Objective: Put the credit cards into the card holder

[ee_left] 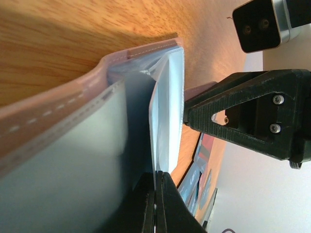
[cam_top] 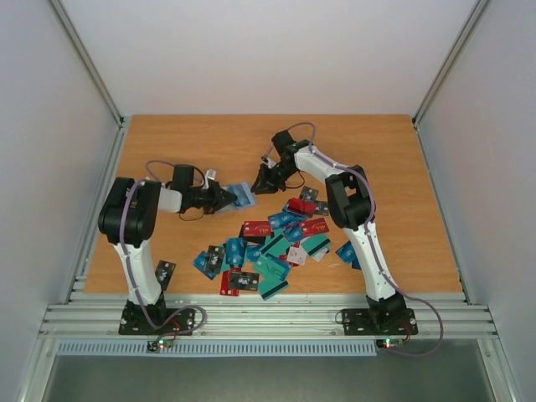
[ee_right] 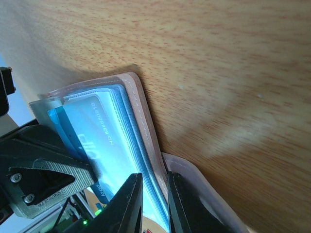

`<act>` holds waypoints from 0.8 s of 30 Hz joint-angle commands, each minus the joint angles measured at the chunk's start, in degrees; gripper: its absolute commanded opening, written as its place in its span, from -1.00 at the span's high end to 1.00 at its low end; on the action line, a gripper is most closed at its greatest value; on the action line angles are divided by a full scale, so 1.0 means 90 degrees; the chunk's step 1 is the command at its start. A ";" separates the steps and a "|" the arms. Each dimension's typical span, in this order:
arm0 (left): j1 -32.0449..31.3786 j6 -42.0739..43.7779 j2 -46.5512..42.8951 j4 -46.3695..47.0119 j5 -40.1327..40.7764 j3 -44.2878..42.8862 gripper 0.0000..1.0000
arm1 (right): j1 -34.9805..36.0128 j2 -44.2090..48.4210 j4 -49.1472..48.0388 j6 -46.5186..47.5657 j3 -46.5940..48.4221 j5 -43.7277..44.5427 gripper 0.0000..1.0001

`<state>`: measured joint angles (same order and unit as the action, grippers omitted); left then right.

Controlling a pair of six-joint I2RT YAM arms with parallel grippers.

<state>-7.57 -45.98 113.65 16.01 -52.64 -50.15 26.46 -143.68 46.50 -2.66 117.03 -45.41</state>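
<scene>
left gripper point(ee_left: 155, 194) clamps a card holder point(ee_left: 58, 111) sleeve, right gripper point(ee_right: 154, 184) pinches its cover; hold both steady, seat the card point(ee_right: 90, 128) fully.

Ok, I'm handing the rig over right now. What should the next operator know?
Left hand: shut on an inner pocket of the holder.
Right hand: shut on the holder's leaves next to the cover.
Holder: mid-table, spread open between both hands.
Done: one blue card seems to sit in a pocket.
Left: the other cards lie loose in a pile near the bases, with a few strays.
</scene>
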 commanded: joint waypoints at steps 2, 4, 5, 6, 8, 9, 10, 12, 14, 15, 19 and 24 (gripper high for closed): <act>-0.0120 0.0336 0.0161 -0.0304 -0.0083 -0.0249 0.99 | 0.0058 -0.0334 0.0116 -0.0019 -0.0141 0.0133 0.67; -0.0125 0.0392 0.0154 -0.0405 -0.0081 -0.0286 0.99 | 0.0058 -0.0342 0.0121 -0.0027 -0.0135 0.0133 0.67; -0.0125 0.0414 0.0147 -0.0408 -0.0095 -0.0287 0.99 | 0.0058 -0.0339 0.0117 -0.0027 -0.0132 0.0128 0.67; -0.0132 0.0427 0.0157 -0.0432 -0.0111 -0.0308 0.99 | 0.0056 -0.0349 0.0117 -0.0027 -0.0132 0.0124 0.67; -0.0149 0.0513 0.0187 -0.0549 -0.0121 -0.0366 1.00 | 0.0056 -0.0354 0.0116 -0.0025 -0.0127 0.0128 0.67; -0.0159 0.0551 0.0214 -0.0599 -0.0145 -0.0410 0.99 | 0.0058 -0.0354 0.0124 -0.0018 -0.0128 0.0124 0.67; -0.0171 0.0618 0.0245 -0.0702 -0.0164 -0.0471 0.99 | 0.0053 -0.0354 0.0126 -0.0020 -0.0131 0.0124 0.67; -0.0200 0.0809 0.0283 -0.0975 -0.0162 -0.0606 0.99 | 0.0058 -0.0359 0.0126 -0.0026 -0.0127 0.0126 0.67; -0.0229 0.1009 0.0325 -0.1275 -0.0120 -0.0740 0.99 | 0.0058 -0.0351 0.0136 -0.0027 -0.0119 0.0123 0.67; -0.0241 0.1094 0.0352 -0.1335 -0.0115 -0.0782 1.00 | 0.0058 -0.0353 0.0138 -0.0019 -0.0121 0.0123 0.67; -0.0298 0.1086 0.0442 -0.1361 -0.0134 -0.0912 1.00 | 0.0056 -0.0337 0.0155 -0.0010 -0.0129 0.0123 0.67; -0.0376 0.1170 0.0569 -0.1623 -0.0212 -0.1130 1.00 | 0.0058 -0.0310 0.0158 0.0002 -0.0142 0.0123 0.67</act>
<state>-8.99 -37.87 116.05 4.10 -53.87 -58.17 26.41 -143.68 46.52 -2.66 117.03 -45.43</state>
